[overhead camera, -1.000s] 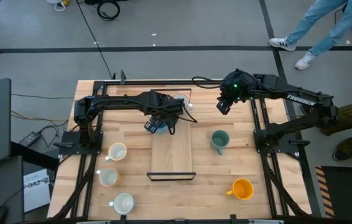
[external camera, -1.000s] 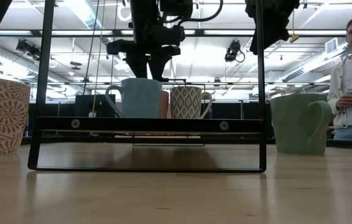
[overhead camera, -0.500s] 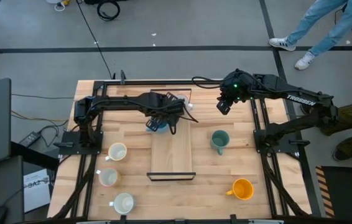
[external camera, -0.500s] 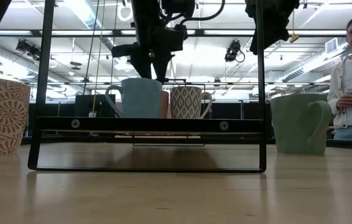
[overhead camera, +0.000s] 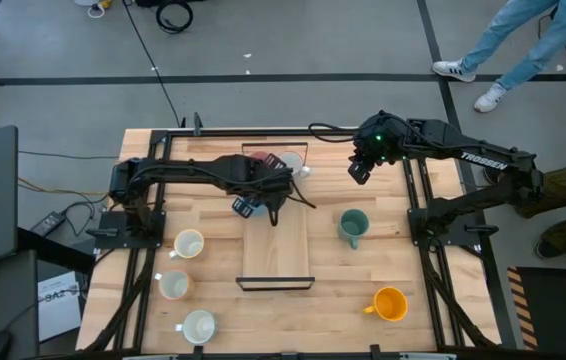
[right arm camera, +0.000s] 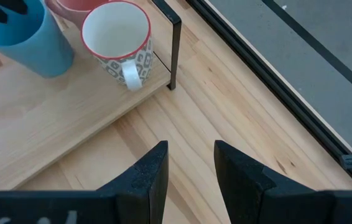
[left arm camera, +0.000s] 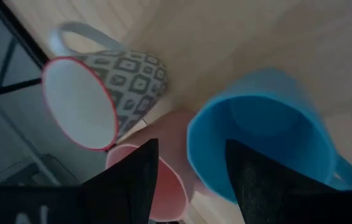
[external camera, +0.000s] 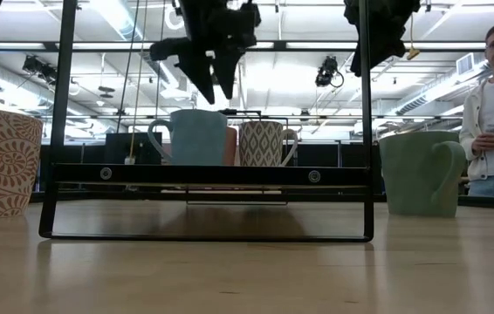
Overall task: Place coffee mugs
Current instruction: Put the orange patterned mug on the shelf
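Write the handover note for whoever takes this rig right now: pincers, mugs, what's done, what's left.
Left pincer: open, empty, hanging above the blue ceramic mug at the far end of the wooden tray.
Right pincer: open, empty, waiting in the air right of the tray's far end.
Done: blue mug, pink ceramic mug and white patterned mug with red rim stand grouped on the tray.
Left: teal green ceramic mug and orange ceramic mug on the table right of the tray; three cream ceramic mugs in a column to its left.
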Controlling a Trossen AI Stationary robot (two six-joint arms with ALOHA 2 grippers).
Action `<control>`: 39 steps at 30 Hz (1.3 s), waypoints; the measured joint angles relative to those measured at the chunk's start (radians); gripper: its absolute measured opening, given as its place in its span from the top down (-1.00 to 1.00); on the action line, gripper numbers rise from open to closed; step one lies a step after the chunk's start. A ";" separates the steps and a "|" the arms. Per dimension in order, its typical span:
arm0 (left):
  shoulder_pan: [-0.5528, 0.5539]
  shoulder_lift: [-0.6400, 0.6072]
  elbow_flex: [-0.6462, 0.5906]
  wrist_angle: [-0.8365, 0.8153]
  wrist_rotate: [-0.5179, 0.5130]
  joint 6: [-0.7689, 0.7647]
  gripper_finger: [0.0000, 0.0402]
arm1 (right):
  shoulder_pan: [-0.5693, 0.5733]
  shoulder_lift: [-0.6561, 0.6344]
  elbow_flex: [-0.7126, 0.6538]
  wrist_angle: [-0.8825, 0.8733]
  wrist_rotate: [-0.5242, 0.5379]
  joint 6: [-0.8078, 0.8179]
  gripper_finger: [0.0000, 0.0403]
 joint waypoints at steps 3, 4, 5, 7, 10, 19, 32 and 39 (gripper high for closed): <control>-0.012 -0.023 0.001 -0.005 -0.007 -0.048 0.04 | 0.000 0.000 0.000 0.004 0.000 0.000 0.33; -0.017 -0.035 0.001 -0.002 -0.007 -0.063 0.04 | 0.000 0.000 0.000 0.004 0.000 0.000 0.33; -0.020 -0.043 0.000 -0.012 -0.007 -0.080 0.04 | 0.000 0.000 0.000 0.005 0.000 0.000 0.33; -0.025 -0.064 0.001 -0.013 -0.008 -0.121 0.04 | 0.000 0.000 0.000 0.006 0.000 0.000 0.33; -0.036 -0.098 0.000 -0.031 -0.012 -0.177 0.04 | 0.000 0.000 0.000 0.007 0.000 0.000 0.33; -0.080 -0.211 0.001 -0.198 -0.001 -0.478 0.04 | 0.000 0.000 0.000 0.013 -0.002 0.000 0.33; -0.170 -0.285 -0.003 -0.441 0.297 -0.858 0.04 | 0.000 0.000 0.000 0.014 -0.002 0.000 0.33; -0.253 -0.291 -0.003 -0.443 0.346 -0.848 0.04 | 0.000 0.000 0.000 0.021 -0.002 0.000 0.33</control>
